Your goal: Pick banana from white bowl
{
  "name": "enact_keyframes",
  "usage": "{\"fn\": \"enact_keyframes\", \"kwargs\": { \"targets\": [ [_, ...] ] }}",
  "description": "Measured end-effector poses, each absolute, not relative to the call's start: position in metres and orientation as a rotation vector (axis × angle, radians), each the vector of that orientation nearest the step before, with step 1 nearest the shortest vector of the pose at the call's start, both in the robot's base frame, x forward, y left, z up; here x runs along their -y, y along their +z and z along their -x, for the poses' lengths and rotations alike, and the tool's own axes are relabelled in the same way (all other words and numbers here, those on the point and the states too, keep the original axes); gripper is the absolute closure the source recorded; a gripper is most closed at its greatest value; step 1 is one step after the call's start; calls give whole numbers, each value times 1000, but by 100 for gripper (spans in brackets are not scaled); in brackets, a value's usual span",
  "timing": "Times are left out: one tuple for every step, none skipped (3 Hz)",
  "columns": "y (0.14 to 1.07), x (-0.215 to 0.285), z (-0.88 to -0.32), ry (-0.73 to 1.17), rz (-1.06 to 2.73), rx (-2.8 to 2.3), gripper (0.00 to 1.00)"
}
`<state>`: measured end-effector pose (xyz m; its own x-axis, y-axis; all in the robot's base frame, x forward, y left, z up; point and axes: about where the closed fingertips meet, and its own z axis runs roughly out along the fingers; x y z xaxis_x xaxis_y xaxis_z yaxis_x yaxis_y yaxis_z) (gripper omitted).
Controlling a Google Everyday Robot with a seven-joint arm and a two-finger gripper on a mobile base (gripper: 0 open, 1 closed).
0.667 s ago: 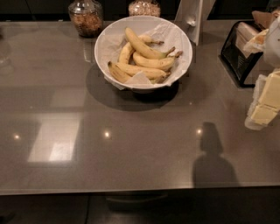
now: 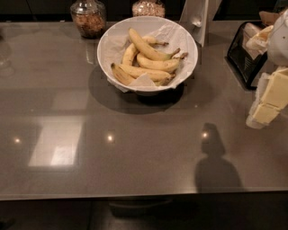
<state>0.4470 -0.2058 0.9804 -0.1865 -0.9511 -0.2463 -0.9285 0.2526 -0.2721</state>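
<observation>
- Surface (image 2: 135, 170), dark and glossy, fills the near half of the scene; it carries only light reflections and a dark shadow (image 2: 215, 161) on the near right.
- End effector (image 2: 269, 101) hangs at the right edge, at middle depth, as pale yellow and white blocks over the surface. It is wide apart, and it holds nothing that shows.
- White bowl (image 2: 104, 45) stands farther back and near the centre, well apart from the end effector, to its left and beyond it. Crumpled white paper lines it.
- Banana (image 2: 146, 45) lies on top of the pile in the bowl, resting across the other bananas.
  - Its long axis runs diagonally: blunt end at the far left, stem end pointing right and slightly nearer, toward the bowl's right wall.
  - The stem end is therefore the part closest to the end effector.
- My reading is that the coming move is a reach left and away, then down over the bowl's right rim.
  - A grasp across the middle of the banana would need the end effector turned square to that diagonal.
  - Neighbouring bananas touch it from below, so a low approach may catch one of them as well.
- Black rack (image 2: 245, 58) sits at the far right, just beyond the end effector.
- Glass jar (image 2: 88, 18) and a second jar (image 2: 148, 8) stand at the far edge behind the bowl.
</observation>
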Motion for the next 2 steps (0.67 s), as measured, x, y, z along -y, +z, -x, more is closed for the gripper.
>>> {"fn": "enact_keyframes", "kwargs": {
  "targets": [
    [986,178,-475,-1,1686,-2020,0],
    [995,140,-510,157,1596,-1867,0]
  ]
}}
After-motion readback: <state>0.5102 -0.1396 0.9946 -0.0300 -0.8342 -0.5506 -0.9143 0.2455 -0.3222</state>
